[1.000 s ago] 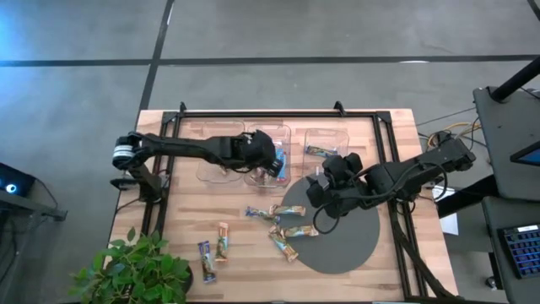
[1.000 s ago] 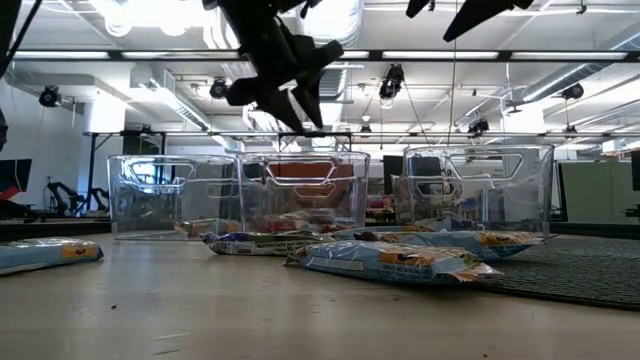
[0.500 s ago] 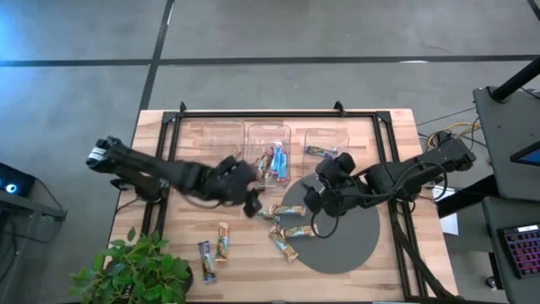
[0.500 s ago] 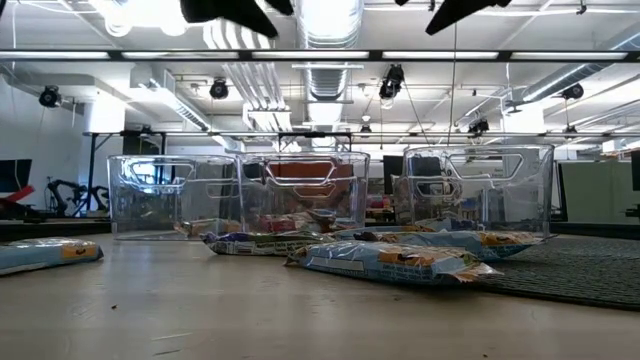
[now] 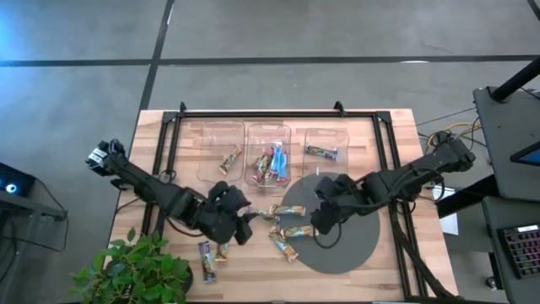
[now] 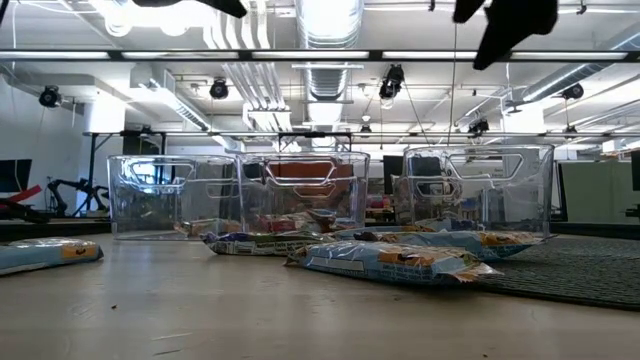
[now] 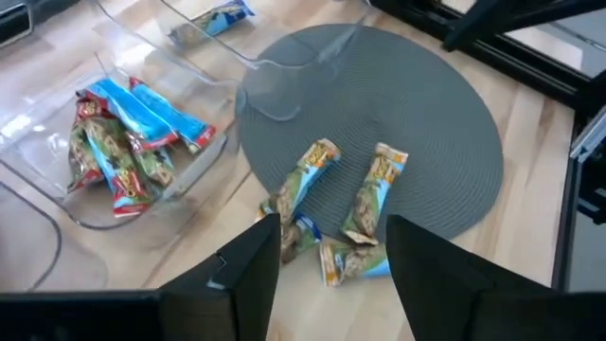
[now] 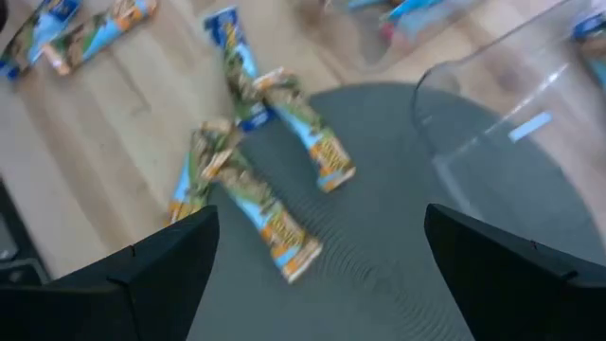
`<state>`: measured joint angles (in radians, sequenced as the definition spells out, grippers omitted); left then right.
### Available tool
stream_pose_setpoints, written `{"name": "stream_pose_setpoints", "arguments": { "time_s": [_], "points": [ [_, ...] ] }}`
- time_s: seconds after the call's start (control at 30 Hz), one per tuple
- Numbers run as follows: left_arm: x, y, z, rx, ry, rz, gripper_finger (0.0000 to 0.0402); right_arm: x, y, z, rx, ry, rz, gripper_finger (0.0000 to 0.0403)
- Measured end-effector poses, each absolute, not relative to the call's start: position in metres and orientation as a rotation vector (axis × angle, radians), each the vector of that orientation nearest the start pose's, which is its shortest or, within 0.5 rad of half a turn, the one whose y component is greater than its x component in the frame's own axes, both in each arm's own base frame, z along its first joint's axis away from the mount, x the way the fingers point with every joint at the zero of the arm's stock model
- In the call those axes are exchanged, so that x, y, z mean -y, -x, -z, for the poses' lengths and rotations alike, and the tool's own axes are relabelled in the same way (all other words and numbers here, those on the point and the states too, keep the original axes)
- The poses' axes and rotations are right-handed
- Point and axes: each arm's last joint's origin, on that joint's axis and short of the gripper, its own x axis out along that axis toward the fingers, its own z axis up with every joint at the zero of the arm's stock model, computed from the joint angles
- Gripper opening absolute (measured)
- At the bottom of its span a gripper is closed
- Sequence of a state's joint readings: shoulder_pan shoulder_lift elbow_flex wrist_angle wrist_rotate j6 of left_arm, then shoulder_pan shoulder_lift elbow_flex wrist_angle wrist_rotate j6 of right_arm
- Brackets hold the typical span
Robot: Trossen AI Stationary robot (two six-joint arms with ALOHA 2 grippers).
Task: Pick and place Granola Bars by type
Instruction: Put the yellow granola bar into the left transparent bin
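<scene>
High view, left gripper [image 5: 239,226]: over bare wood at the near-left, between the two stray bars [image 5: 213,249] and the central cluster of bars [image 5: 283,228].
High view, right gripper [image 5: 324,218]: above the round grey mat [image 5: 354,245], just beside the cluster's right edge; this arm looks marginally nearer.
High view, bins: the middle bin [image 5: 268,135] holds several bars; the left bin [image 5: 209,135] and right bin [image 5: 325,135] hold one each.
Low view, bars: flat, crinkled glossy wrappers lying on the table in front of clear hard-walled bins.
Left wrist view, fingers [image 7: 251,275]: spread apart, empty. The cluster lies ahead; two bars on the woven mat run roughly along the line of reach.
Right wrist view, fingers [image 8: 161,270]: wide apart, nothing between them. Bars ahead lie crossed and overlapping, half on wood, half on the mat.
Judgement: a crossed pile calls for picking an outer bar, gripped across its short width.
</scene>
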<state>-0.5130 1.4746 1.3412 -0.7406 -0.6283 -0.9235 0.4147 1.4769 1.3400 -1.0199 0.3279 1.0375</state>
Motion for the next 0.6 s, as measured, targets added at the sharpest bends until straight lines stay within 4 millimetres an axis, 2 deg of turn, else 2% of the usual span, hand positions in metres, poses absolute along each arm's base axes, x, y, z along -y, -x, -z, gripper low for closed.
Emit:
{"name": "stream_pose_setpoints", "arguments": {
  "time_s": [0.13, 0.3, 0.4, 0.6],
  "points": [
    [0.142, -0.269, -0.313, -0.602, 0.427, -0.428, 0.0175, -0.117, -0.259, -0.302, -0.982, -0.546, 0.466, 0.0364],
    [0.143, -0.267, -0.304, -0.612, 0.435, -0.444, 0.0175, -0.129, -0.256, -0.287, -1.033, -0.550, 0.467, 0.0364],
    [0.142, -0.266, -0.301, -0.616, 0.435, -0.449, 0.0175, -0.139, -0.264, -0.271, -1.081, -0.477, 0.410, 0.0364],
    [0.142, -0.266, -0.300, -0.614, 0.437, -0.445, 0.0174, -0.158, -0.285, -0.228, -1.211, -0.216, 0.293, 0.0364]
  ]
}}
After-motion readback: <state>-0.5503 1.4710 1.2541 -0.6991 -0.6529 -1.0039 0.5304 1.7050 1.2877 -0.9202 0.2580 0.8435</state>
